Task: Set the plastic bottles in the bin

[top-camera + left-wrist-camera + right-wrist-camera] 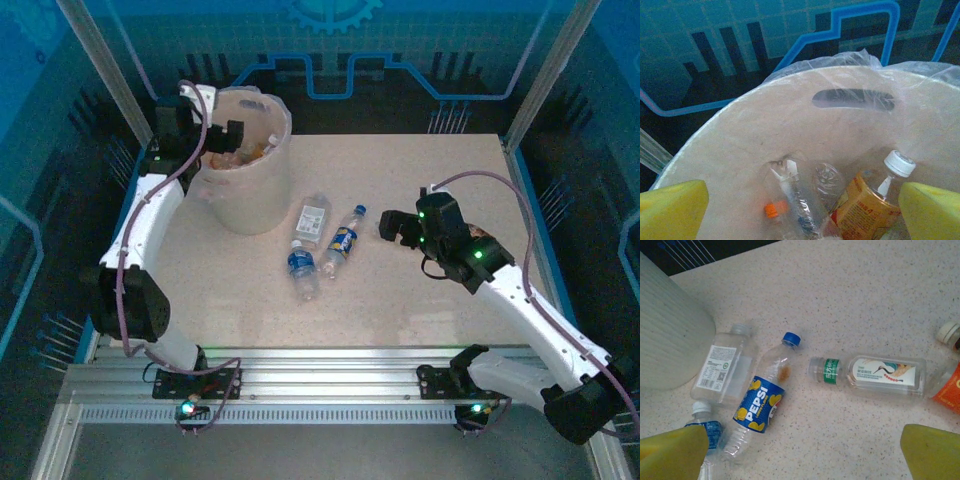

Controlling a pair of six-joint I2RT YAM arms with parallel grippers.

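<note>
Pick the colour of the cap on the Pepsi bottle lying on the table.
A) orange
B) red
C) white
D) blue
D: in the right wrist view, the Pepsi bottle lies on its side on the table, and the cap at its upper end is plainly blue.

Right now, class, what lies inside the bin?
Inside the bin lie a long clear bottle, an orange bottle with a white cap, and a crumpled clear bottle between them. Whatever lies beneath them is covered.
</note>
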